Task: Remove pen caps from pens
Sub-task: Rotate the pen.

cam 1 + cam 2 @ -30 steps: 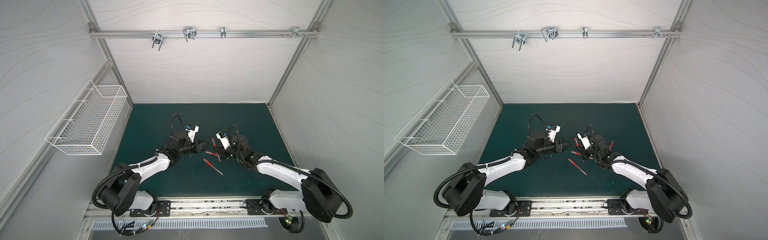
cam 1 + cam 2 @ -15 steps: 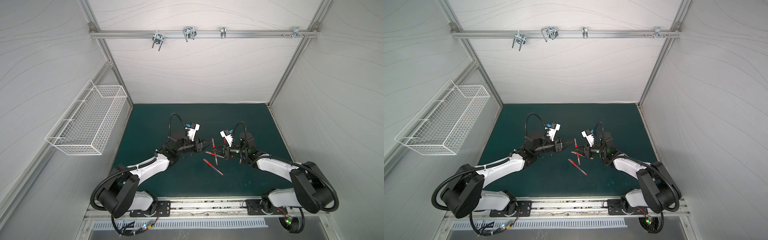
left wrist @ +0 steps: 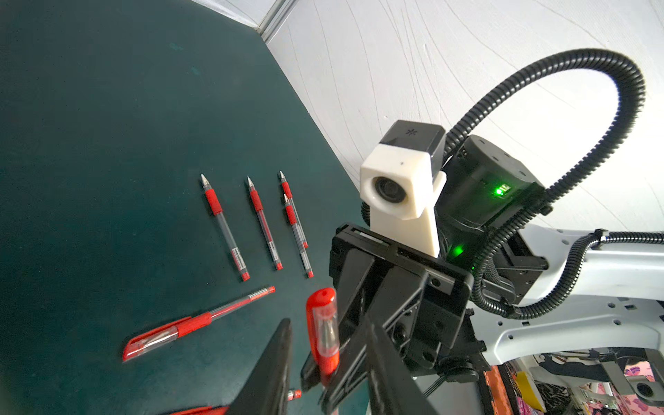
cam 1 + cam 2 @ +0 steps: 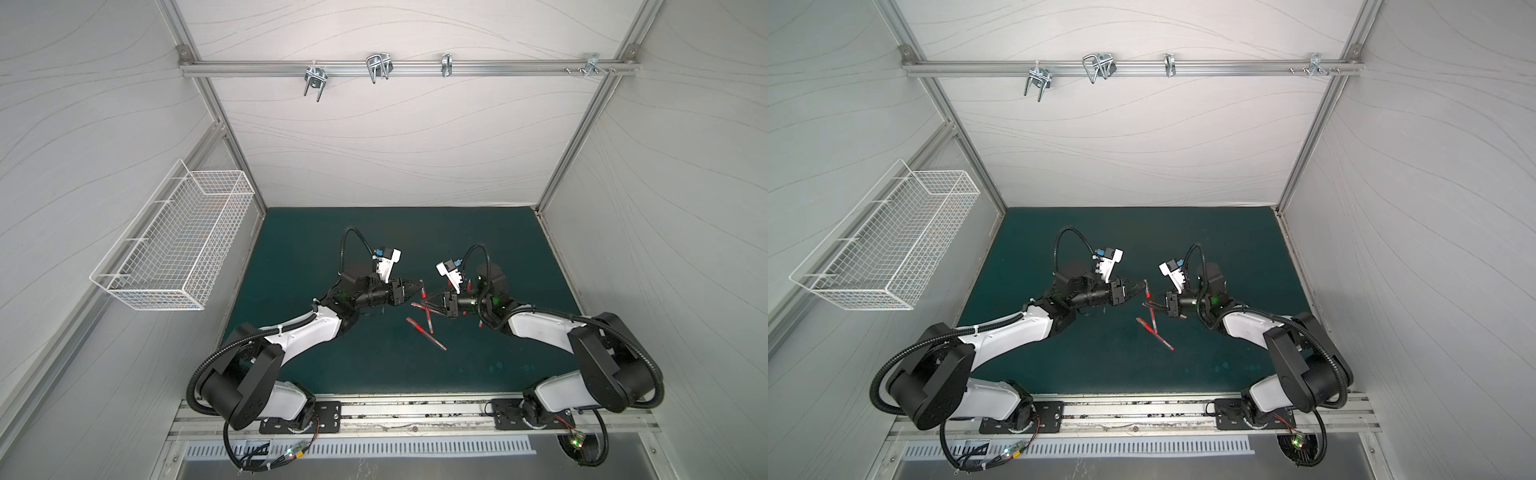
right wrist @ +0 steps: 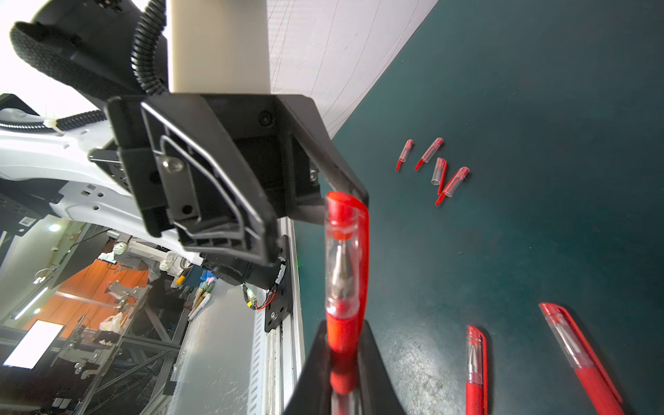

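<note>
My right gripper (image 5: 343, 345) is shut on the red grip band of a capped pen (image 5: 341, 251) and holds it above the green mat. The pen's red cap (image 3: 323, 323) stands between the fingers of my left gripper (image 3: 325, 323), which is open with a gap on one side. In both top views the two grippers meet tip to tip at mid-mat, the left (image 4: 417, 286) and the right (image 4: 424, 298). Several loose pen caps (image 5: 440, 170) lie together on the mat. Several uncapped pens (image 3: 224, 224) lie side by side.
Capped pens lie on the mat below the grippers (image 4: 426, 334) (image 5: 476, 359) (image 5: 582, 352) (image 3: 194, 323). A white wire basket (image 4: 174, 245) hangs on the left wall. The booth's walls close in the mat on three sides.
The right gripper has lifted and turned its pen towards the left gripper. The left gripper has stayed in about the same place and the cap is now between its open jaws.
</note>
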Controlling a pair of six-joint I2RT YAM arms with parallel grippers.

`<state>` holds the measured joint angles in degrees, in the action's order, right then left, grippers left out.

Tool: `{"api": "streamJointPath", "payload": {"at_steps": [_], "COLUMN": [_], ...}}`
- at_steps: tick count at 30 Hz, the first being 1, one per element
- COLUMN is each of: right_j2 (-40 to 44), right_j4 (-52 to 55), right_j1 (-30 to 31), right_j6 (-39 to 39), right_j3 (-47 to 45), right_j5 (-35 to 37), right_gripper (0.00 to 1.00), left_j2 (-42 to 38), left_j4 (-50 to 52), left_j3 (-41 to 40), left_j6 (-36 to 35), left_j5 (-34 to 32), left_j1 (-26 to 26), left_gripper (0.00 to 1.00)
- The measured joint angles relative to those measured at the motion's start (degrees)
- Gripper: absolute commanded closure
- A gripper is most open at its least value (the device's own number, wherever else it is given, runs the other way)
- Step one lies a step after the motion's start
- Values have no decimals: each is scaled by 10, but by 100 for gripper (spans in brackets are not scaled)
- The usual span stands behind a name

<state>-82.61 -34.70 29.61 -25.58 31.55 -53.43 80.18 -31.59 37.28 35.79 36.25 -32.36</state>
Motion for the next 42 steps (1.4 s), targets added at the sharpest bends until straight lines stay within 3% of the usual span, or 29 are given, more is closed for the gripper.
{"api": "streamJointPath", "payload": {"at_steps": [6, 15, 17, 23, 25, 28, 36, 42], "right_j2": [-6, -17, -17, -6, 21, 89, 195, 201], "right_j4": [-5, -8, -8, 19, 52, 115, 195, 207], "right_j1": [8, 14, 14, 19, 26, 64, 209, 247], "right_j6": [-1, -1, -1, 13, 32, 73, 149, 166], "right_j3": [4, 14, 15, 15, 14, 15, 6, 3], "right_j5": [-8, -13, -13, 13, 53, 162, 506, 645], "right_gripper": [100, 100, 94, 61, 53, 48, 55, 57], "left_j2": [13, 17, 17, 19, 19, 19, 16, 16], "left_j4": [-6, -19, -21, -23, -23, -19, -15, -13], "left_j3": [0, 0, 0, 0, 0, 0, 0, 0], "left_j6": [7, 11, 11, 11, 11, 10, 10, 10], "left_j5": [11, 19, 19, 19, 16, 8, -5, -11], "left_j1": [0, 3, 3, 3, 3, 3, 4, 7], "left_gripper": [76, 97, 100, 100, 100, 100, 100, 100]}}
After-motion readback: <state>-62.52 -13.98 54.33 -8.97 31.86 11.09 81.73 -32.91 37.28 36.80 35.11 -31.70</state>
